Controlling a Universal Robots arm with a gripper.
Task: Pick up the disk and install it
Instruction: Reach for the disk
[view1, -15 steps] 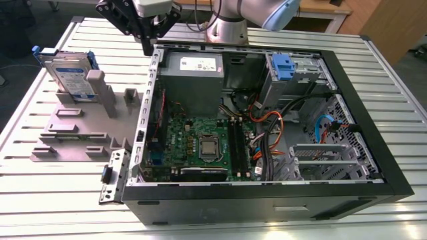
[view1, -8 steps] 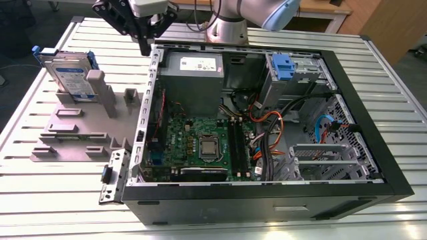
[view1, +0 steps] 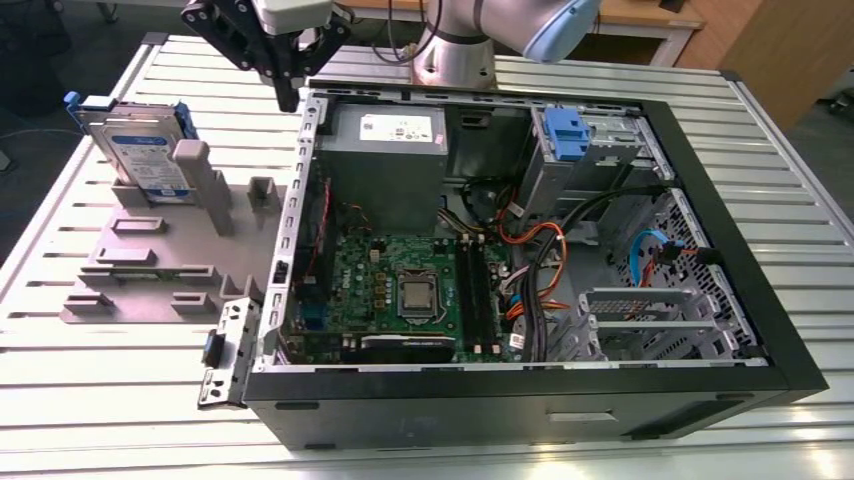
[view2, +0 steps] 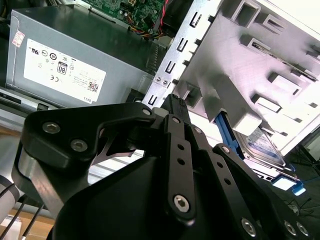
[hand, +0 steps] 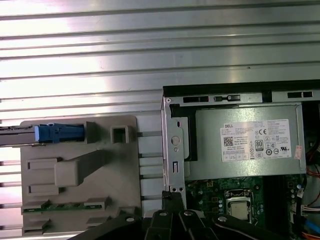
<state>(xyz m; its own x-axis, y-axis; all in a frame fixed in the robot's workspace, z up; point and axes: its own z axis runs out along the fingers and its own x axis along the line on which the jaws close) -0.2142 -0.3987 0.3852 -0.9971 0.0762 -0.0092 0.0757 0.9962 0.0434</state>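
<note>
Hovering gripper (view1: 284, 102), closed, at case rim (view1: 310, 150); disk (view1: 143, 155) well apart

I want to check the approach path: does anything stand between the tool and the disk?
Nothing visible does. The tool hangs above the computer case's edge; the disk stands upright in the grey holder toward the exterior view's left, open air between them.

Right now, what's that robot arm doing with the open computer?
The robot arm's gripper hangs shut and empty over the edge of the open computer case, beside the grey power supply box. The disk stands on its edge in the grey holder, not yet picked up or installed.
</note>
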